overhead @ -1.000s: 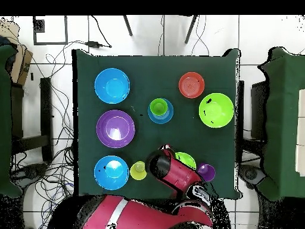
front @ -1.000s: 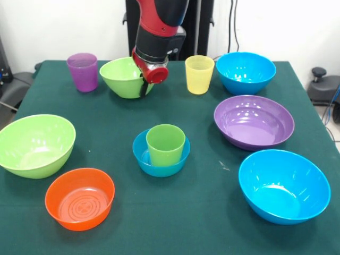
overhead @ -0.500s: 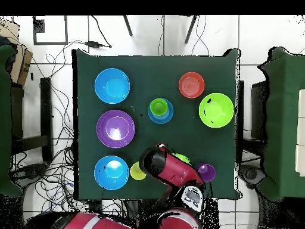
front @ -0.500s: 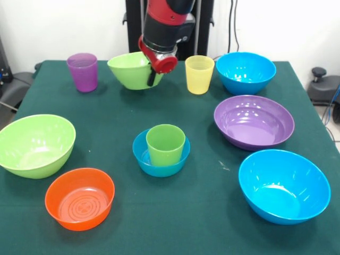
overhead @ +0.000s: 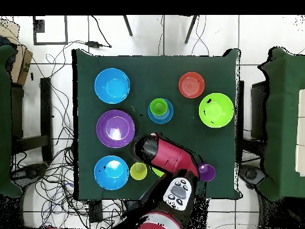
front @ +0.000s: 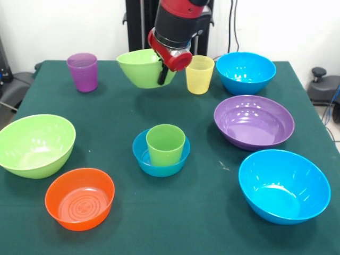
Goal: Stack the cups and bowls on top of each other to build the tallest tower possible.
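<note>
while the hand [front: 162, 71] pinches the rim of a lime green bowl [front: 143, 68], that bowl hangs tilted above the desk [front: 117, 133], between the purple cup [front: 82, 71] and the yellow cup [front: 199, 74]. nearer the camera, the green cup [front: 166, 144] stands inside the small blue bowl [front: 154, 164]. from overhead, the red arm [overhead: 164, 156] hides nearly all of the held bowl.

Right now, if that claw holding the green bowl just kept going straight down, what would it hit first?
Probably bare table. The end effector holds the green bowl lifted near the far edge, pointing down. Nothing appears under it; the yellow cup stands just beside, though depth is hard to judge.
</note>
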